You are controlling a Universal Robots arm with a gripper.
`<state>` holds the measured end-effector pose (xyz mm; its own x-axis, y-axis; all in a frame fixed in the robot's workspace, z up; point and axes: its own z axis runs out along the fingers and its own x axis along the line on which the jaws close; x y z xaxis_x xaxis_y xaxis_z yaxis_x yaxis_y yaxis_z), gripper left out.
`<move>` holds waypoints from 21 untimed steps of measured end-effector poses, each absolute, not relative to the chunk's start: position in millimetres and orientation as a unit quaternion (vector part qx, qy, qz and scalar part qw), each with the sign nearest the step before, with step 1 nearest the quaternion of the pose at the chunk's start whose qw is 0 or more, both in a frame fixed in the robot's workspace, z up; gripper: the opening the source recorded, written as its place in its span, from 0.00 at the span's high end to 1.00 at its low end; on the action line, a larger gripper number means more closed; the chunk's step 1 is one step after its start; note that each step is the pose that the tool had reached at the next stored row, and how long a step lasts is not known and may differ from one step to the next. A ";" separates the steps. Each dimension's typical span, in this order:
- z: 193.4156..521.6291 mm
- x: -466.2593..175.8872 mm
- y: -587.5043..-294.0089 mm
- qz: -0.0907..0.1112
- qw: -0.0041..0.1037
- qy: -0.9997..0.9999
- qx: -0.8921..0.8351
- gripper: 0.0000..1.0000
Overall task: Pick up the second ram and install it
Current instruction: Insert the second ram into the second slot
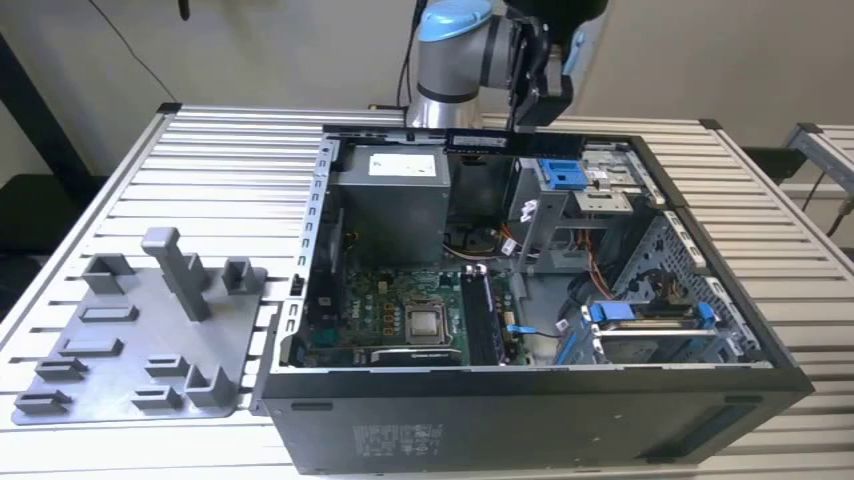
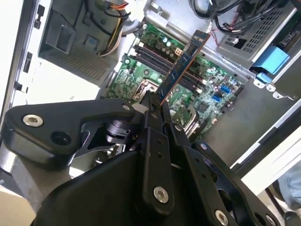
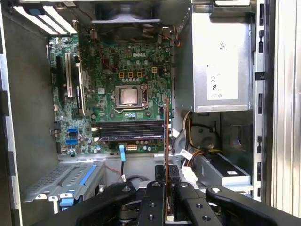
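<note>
The gripper [image 2: 156,104] is closed tight on the second ram [image 2: 184,61], pinching the stick's flat faces and holding it in the air above the open computer case [image 1: 534,420], over the green motherboard [image 3: 106,101] with its dark memory slots [image 3: 129,129], near the grey power supply [image 1: 390,190].

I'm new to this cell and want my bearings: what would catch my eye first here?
An open computer case sits on the slatted table, its green motherboard exposed. Over the case's far side the tool is shut on the second ram, a thin dark stick. A grey fixture tray lies beside the case, at the exterior view's left.
</note>
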<state>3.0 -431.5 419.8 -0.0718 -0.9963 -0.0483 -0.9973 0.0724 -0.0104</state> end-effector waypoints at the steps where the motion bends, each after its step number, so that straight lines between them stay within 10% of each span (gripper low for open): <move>1: 419.9 3.0 -431.6 0.012 0.021 0.735 -0.677 0.86; 21: 419.9 2.9 -433.3 0.011 0.022 0.787 -0.617 0.86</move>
